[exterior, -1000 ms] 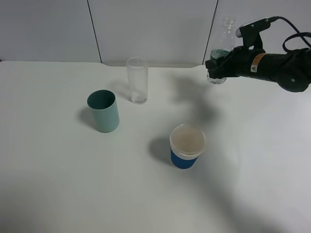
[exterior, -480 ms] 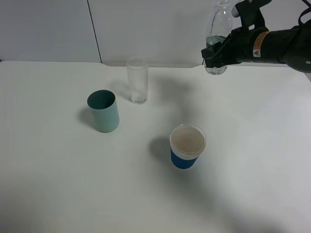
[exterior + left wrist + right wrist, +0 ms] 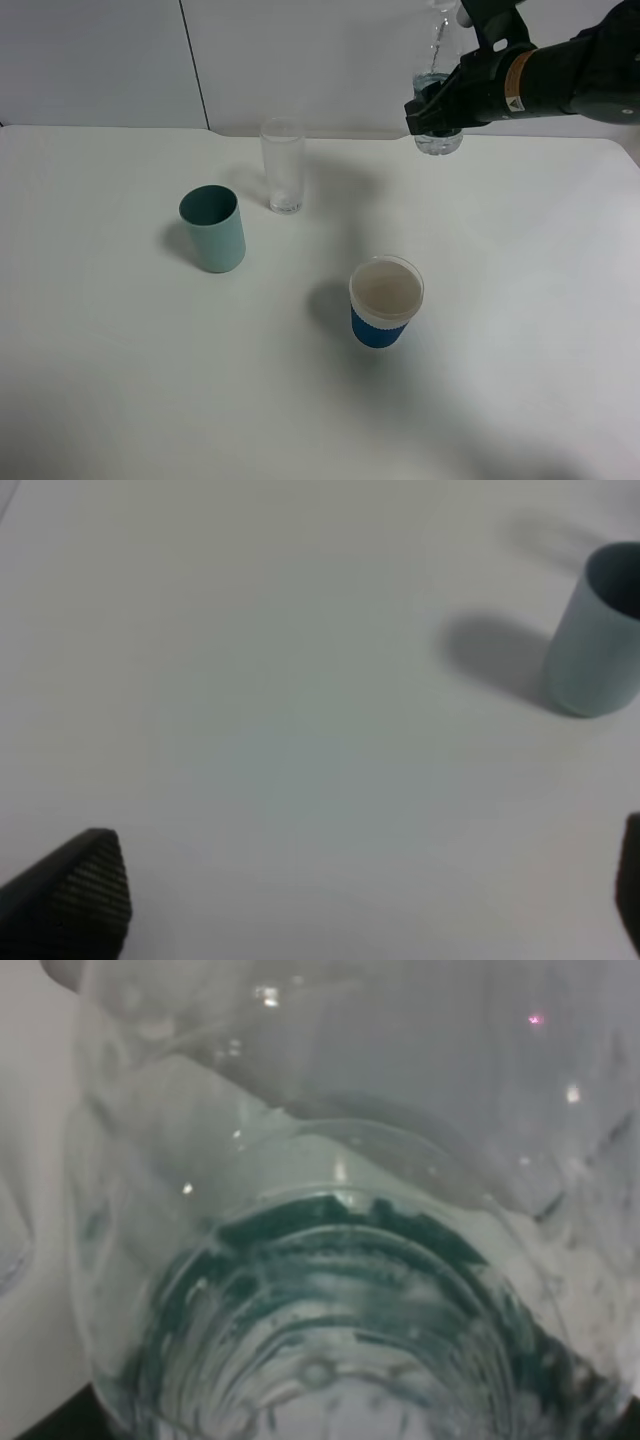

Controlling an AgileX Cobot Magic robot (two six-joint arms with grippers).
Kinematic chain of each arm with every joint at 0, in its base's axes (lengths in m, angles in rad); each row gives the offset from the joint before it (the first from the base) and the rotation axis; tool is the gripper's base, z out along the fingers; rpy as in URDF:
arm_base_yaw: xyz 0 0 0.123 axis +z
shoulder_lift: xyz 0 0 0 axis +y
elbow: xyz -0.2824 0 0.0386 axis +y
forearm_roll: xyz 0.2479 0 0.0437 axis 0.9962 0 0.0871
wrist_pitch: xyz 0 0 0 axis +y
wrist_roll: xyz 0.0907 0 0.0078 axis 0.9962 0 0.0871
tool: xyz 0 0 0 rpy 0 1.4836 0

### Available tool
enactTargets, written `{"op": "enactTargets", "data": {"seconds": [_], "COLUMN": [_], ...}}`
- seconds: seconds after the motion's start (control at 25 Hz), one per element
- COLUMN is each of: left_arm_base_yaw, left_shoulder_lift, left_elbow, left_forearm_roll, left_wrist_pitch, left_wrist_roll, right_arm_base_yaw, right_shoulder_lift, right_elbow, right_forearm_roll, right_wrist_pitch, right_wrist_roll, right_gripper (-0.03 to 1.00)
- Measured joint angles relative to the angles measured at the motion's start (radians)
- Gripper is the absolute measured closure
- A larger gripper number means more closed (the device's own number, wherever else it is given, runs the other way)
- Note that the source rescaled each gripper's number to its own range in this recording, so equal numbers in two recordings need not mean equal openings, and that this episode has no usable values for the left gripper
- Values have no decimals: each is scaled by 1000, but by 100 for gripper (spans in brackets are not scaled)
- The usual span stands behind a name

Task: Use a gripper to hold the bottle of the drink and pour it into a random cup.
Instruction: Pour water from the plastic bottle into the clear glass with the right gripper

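Note:
My right gripper [image 3: 433,108] is shut on the bottle [image 3: 438,143], a clear plastic bottle part-filled with clear liquid. It holds the bottle upright, high above the table at the back right. The bottle's neck reaches the top edge of the exterior view. In the right wrist view the bottle [image 3: 330,1260] fills the picture. The cup [image 3: 282,166], a tall clear glass, stands at the back middle, left of and below the bottle. My left gripper [image 3: 350,900] is open and empty over bare table and is out of the exterior view.
A teal plastic cup [image 3: 213,228] stands left of centre, in front of the glass; it also shows in the left wrist view [image 3: 598,630]. A white paper cup with a blue sleeve [image 3: 386,302] stands at centre front. The white table [image 3: 120,380] meets a grey wall behind.
My right gripper has lifted the bottle higher and moved it a little to the left, toward the glass. The cups have not moved.

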Motion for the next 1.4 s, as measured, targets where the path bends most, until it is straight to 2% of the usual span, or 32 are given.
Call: {"op": "enactTargets", "data": {"seconds": [0.2,0.6,0.72,0.84,1.08,1.4], "left_arm_base_yaw": [0,0,0,0,0,0], "left_shoulder_lift": [0,0,0,0,0,0], "left_elbow": [0,0,0,0,0,0], "left_forearm_roll": [0,0,0,0,0,-1], "left_wrist_pitch": [0,0,0,0,0,0], "left_wrist_roll": [0,0,0,0,0,0], "right_arm_base_yaw": [53,72,86,113,175,229], "right_shoulder_lift": [0,86,120,142,205,285], "right_elbow": [-75,-108,-108,-120,-212,-319], "right_forearm_roll": [-73,-100,-156,-233,-379,-422], "right_wrist_pitch": [71,95,97,105,185,218], "right_wrist_roll": [39,41,44,96,258,278], "right_gripper": [97,97,97,97,97,97]}}
